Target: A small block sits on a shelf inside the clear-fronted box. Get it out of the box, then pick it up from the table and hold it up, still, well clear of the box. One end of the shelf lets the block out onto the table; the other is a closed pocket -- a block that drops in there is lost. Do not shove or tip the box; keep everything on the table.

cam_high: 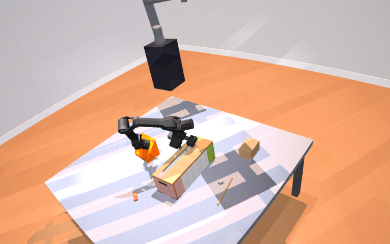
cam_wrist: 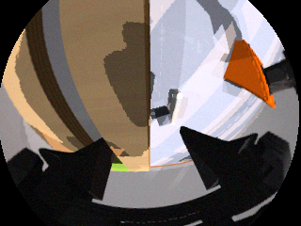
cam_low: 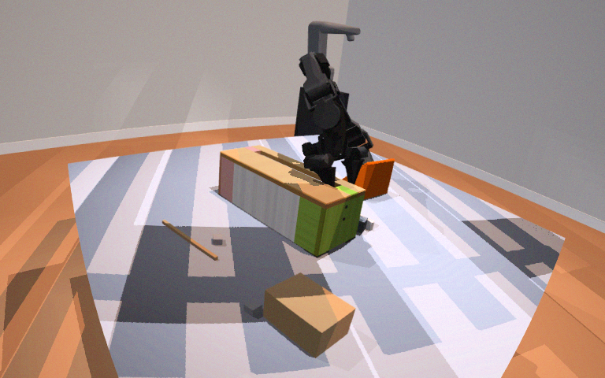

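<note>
While poised over the box [cam_low: 268, 196], the gripper [cam_low: 327, 171] stands apart, holding nothing.
At centre frame, fingers straddle the lid's green end, probably to reach through its slot.

The robot arm [cam_high: 158, 122] is dark grey to black throughout, built of chunky rounded joints linked by slim, angular segments. Its gripper [cam_wrist: 147, 151] ends in two black, wedge-shaped fingers tapering to points, and pale dashed markings run along the curved black body behind them.
</note>
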`<state>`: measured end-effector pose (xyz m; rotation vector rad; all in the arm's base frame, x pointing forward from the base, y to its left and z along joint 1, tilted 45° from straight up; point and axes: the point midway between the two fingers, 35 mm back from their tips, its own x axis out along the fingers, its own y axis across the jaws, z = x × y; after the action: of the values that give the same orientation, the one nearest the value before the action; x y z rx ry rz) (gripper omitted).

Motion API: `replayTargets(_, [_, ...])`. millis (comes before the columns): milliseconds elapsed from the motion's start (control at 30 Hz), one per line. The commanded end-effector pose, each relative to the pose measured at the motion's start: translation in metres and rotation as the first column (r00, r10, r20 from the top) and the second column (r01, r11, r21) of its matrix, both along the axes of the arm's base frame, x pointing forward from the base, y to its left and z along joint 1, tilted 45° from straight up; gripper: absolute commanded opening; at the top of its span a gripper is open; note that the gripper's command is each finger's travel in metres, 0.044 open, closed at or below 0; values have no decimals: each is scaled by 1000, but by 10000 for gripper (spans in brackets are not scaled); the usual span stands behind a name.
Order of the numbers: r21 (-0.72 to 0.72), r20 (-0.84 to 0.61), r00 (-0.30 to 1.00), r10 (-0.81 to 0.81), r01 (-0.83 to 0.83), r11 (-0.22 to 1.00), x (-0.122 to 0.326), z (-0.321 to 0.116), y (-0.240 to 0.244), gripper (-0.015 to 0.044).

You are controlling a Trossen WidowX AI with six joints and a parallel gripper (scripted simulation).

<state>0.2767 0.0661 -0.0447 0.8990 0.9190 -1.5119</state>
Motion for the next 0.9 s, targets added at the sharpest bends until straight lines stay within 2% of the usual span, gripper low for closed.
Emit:
replayTargets(0, [8, 11, 1000, 6, -6, 1000, 6, 26, 25, 400])
replayTargets(100, [8, 10, 1000, 6, -6, 1000, 7, 38, 35, 400])
replayTargets(300, [7, 14, 1000, 13, -13, 1000, 7, 34, 33, 400])
replayTargets(333, [13, 15, 999, 30, -30, 999, 7, 35, 36, 374])
replayTargets(400, [51, 12, 986, 167, -168, 985, 6, 39, 53, 321])
replayTargets(467, [57, -58, 934, 353, -350, 935, 4, 37, 55, 285])
replayTargets(567, [91, -164, 784, 598, -592, 801, 2, 34, 57, 285])
replayTargets(700, [185, -291, 466, 836, -830, 527, -2, 31, 61, 285])
replayTargets(867, [370, -389, -52, 920, -923, 104, -7, 26, 65, 285])
